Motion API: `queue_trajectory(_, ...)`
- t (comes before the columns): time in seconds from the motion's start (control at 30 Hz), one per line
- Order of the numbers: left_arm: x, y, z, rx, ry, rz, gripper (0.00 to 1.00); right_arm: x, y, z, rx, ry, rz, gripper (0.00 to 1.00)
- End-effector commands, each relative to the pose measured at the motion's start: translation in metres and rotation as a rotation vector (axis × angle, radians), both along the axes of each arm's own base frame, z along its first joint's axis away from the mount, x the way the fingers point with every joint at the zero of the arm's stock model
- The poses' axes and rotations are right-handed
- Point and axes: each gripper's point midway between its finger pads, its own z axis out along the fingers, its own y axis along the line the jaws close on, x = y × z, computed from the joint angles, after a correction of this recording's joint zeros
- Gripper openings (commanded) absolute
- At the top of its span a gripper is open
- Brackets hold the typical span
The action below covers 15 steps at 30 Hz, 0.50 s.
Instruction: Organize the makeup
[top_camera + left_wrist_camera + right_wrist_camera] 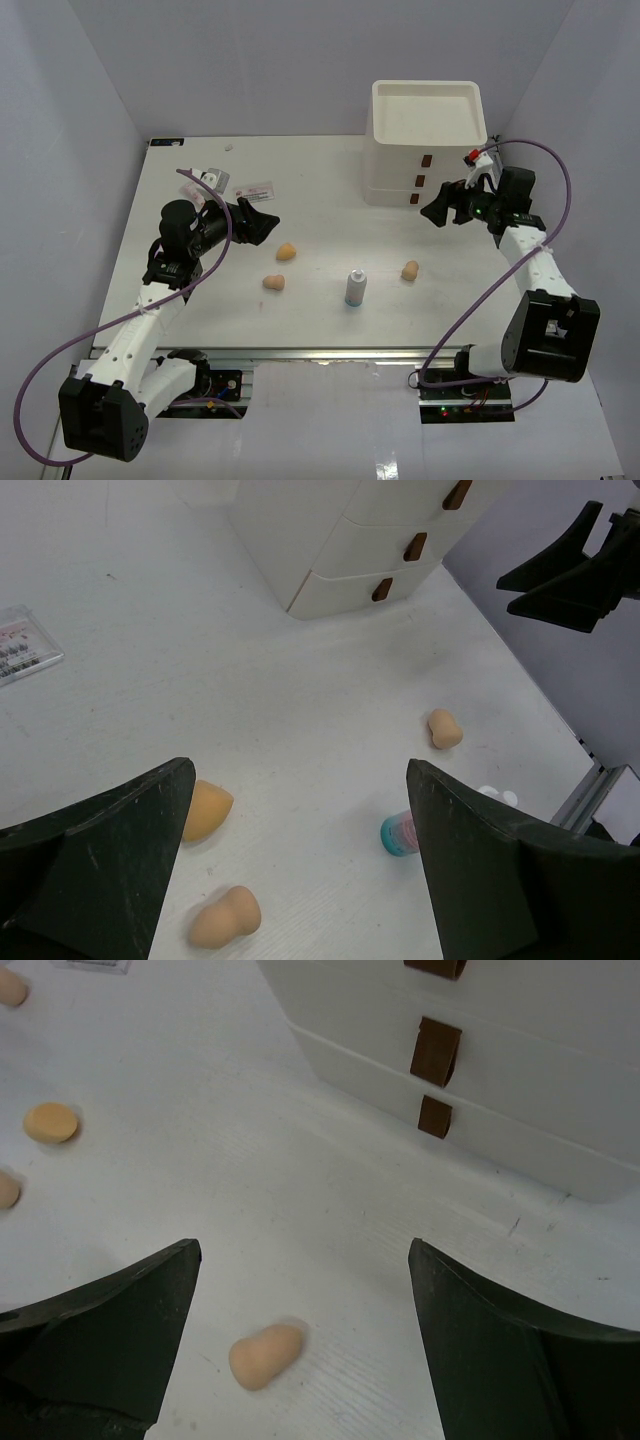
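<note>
Three tan sponges lie mid-table: one [285, 252], one [274, 283] and one to the right [410, 270]. A small white bottle with a bluish base [355, 288] stands between them. Flat white packets with reddish marks [253, 190] lie at the back left. My left gripper [262, 225] is open and empty, above the two left sponges [205, 810] [225, 917], with the bottle [400, 832] beside its right finger. My right gripper [435, 210] is open and empty in front of the drawer unit, above the right sponge [265, 1354].
A big white drawer unit [425, 140] with brown handles stands at the back right, close to my right gripper; it also shows in the left wrist view [340, 540] and the right wrist view [520, 1080]. White walls enclose the table.
</note>
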Motion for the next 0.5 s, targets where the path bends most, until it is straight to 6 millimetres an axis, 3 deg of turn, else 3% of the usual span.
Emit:
queue_trajectory(0.0,-0.001,-0.001,0.005,0.0,-0.017,-0.004,0.98,0.047,0.016,0.053,0.035,-0.144,-0.176,0.94)
queue_trajectory(0.13,-0.001,0.0,0.005,0.004,-0.018,0.003,0.98,0.07,0.035,0.057,0.07,-0.11,-0.317,1.0)
queue_trajectory(0.33,-0.001,0.002,0.006,0.008,-0.025,0.009,0.98,0.099,0.025,0.053,0.069,-0.103,-0.488,0.84)
queue_trajectory(0.47,0.0,0.001,0.006,0.007,-0.022,0.009,0.98,0.111,0.018,0.061,0.05,-0.151,-0.524,0.77)
